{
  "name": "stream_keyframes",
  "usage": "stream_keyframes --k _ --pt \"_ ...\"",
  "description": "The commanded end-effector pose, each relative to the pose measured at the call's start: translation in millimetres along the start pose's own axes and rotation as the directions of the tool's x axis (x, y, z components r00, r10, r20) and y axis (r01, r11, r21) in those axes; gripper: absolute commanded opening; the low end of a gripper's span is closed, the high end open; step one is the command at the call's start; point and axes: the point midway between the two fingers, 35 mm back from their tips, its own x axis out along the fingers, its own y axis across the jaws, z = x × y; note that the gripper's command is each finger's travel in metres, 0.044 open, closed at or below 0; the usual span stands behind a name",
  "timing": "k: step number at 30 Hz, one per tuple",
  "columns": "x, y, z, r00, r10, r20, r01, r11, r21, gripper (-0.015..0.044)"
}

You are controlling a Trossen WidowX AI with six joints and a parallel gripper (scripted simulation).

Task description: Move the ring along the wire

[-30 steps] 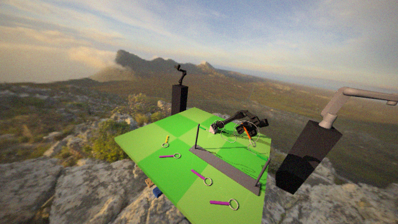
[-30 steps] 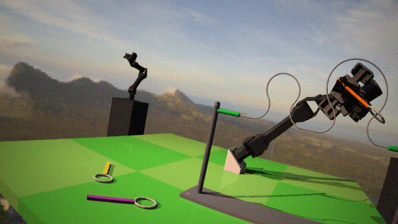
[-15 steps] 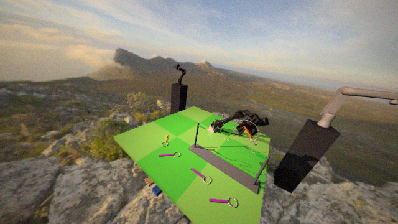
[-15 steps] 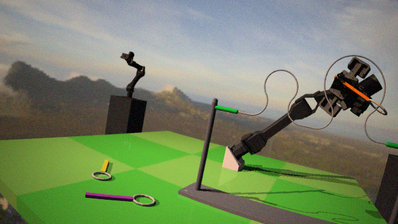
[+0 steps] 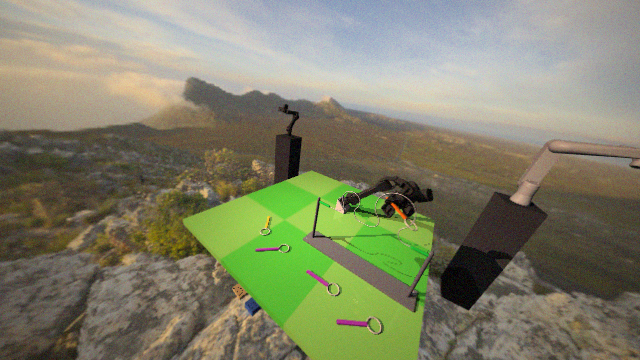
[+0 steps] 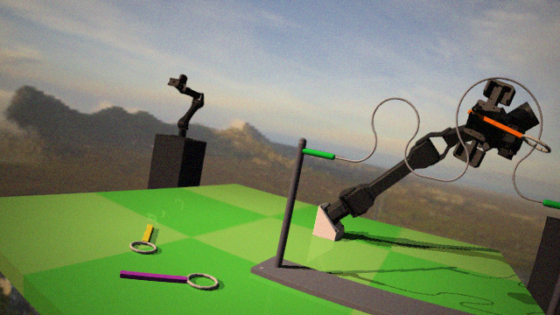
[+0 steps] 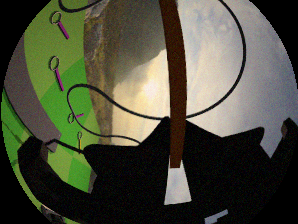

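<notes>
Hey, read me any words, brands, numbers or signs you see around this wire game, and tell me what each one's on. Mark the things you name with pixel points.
There are none I can read.
The post base [image 5: 360, 265] [image 6: 341, 286]: no lettering visible.
The purple handles [image 5: 352, 323] [image 6: 153, 276] and the orange handle [image 5: 398, 210] [image 6: 496, 122]: plain.
The faint pale marks on the green table top: too blurred to tell whether they are writing.

- No words, letters, numbers or signs can be read on anything here.
</notes>
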Motion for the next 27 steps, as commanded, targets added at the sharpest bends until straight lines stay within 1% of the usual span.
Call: stream_keyframes --k 1,14,27 --pt "0 1 1 1.0 0.027 0.006 -0.027 0.998 0.058 -0.015" --pt "0 7 2 0.995 0.101 0.023 -0.103 0.974 0.202 -0.015" --pt "0 13 3 0.984 0.172 0.052 -0.18 0.923 0.34 -0.015"
